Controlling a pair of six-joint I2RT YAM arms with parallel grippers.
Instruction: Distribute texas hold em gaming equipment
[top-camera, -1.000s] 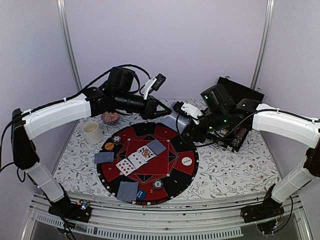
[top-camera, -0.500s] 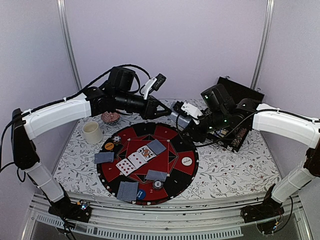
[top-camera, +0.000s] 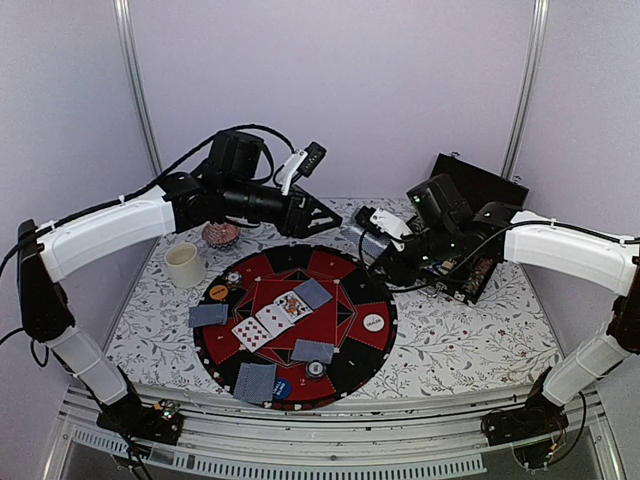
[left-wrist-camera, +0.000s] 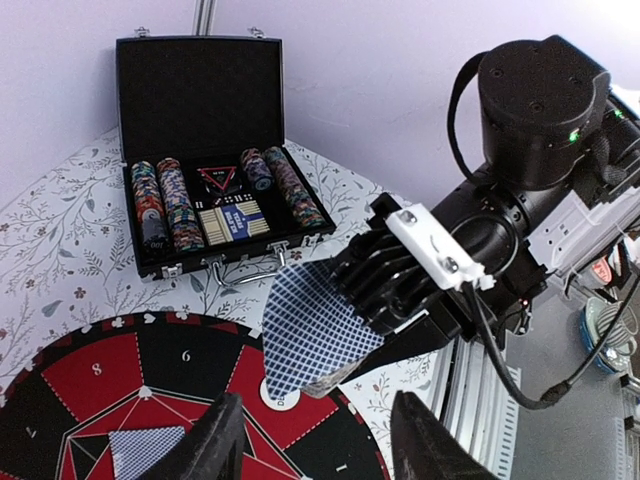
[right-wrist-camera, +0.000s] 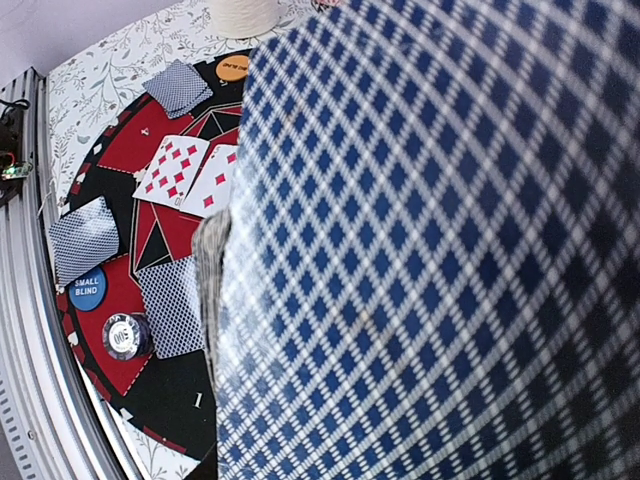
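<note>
Two grippers over the far edge of the round red-and-black felt mat (top-camera: 352, 345). Left gripper (top-camera: 327, 224): jaws spread, empty. Right gripper (top-camera: 372, 238): jaws pinching the blue-checked card deck (left-wrist-camera: 310, 340). Advice: close the left on the deck's free edge, lightly, taking one card only.

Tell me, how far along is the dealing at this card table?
Partly done: face-up cards lie in the middle of the mat, face-down cards at several spots around it, with discs and a few chips out. In hand: the right gripper holds the deck; the left gripper hangs open and empty before it. Left: probably more cards, and most chips sit in the case.
</note>
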